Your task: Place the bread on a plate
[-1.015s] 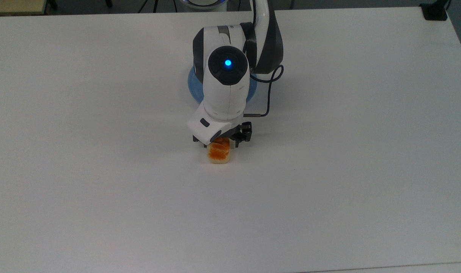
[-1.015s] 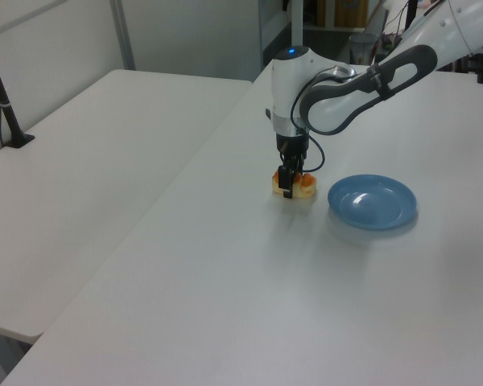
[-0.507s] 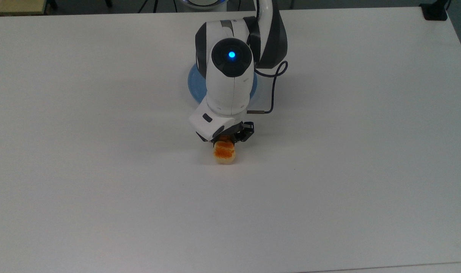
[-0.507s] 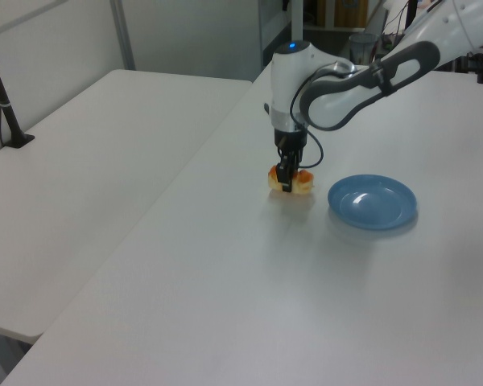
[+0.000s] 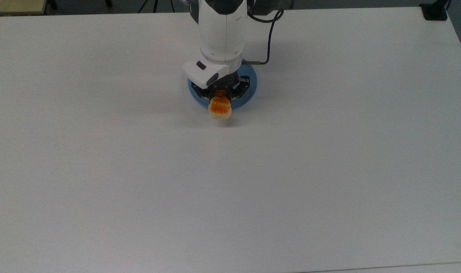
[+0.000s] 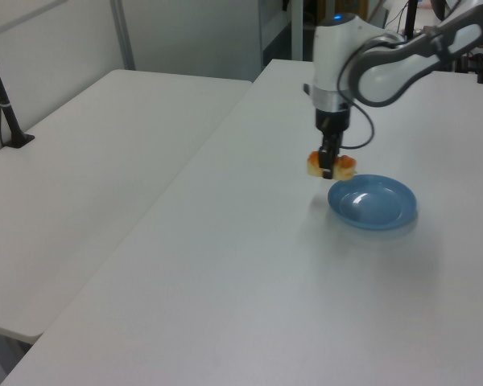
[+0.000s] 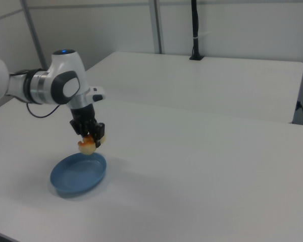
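Where the top view looks down on your white table (image 5: 329,170), your gripper (image 5: 221,94) sits over the near edge of the blue plate (image 5: 252,81), its fingers pinched across the middle of the bread (image 5: 220,108). The loaf's orange-brown top faces up, and one end juts past the plate's rim toward the top view's bottom. The white wrist covers much of the plate, and a dark cable (image 5: 269,38) loops off the wrist on the top view's right.

In the left view you see the gripper (image 6: 328,166) hanging straight down from the arm (image 6: 386,64), clamped across the middle of the bread (image 6: 344,166). The loaf hangs in the air, clear of the table (image 6: 225,281), just beside and above the plate (image 6: 373,202) at the left view's left rim. The plate lies flat, with nothing in it. A second white table (image 6: 88,137) stands at the left view's left.

In the right view your gripper (image 7: 91,137) holds the bread (image 7: 87,144) tilted, one end dipping, above the far rim of the plate (image 7: 78,174). The loaf does not touch the plate. A dark post (image 7: 195,30) rises from the table behind.
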